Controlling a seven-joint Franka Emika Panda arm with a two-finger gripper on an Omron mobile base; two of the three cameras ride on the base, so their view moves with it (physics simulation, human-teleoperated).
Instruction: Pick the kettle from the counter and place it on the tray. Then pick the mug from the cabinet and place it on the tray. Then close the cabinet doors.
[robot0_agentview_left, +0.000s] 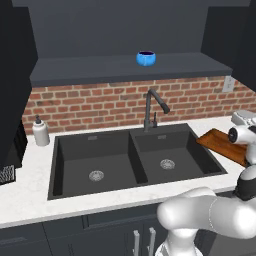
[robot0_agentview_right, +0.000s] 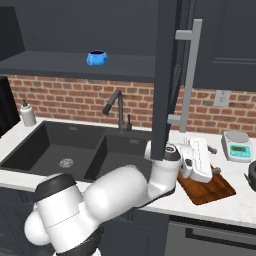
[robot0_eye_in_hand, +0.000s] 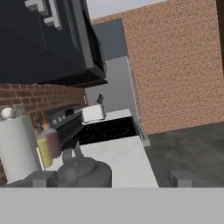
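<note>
The first step is in hand: the hand (robot0_eye_in_hand: 112, 178), fingers spread and empty, faces the squat dark grey metal kettle (robot0_eye_in_hand: 83, 170) on the white table (robot0_eye_in_hand: 127, 159). Next, I judge, it must advance and close on the arched handle.

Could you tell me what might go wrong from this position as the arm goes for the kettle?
The open gripper points at the kettle, but a yellow bottle and a paper towel roll stand just beside it, so a wide approach might knock them. In the right base view the open cabinet door hangs right over the hand, so lifting could strike it on the way to the tray.
</note>
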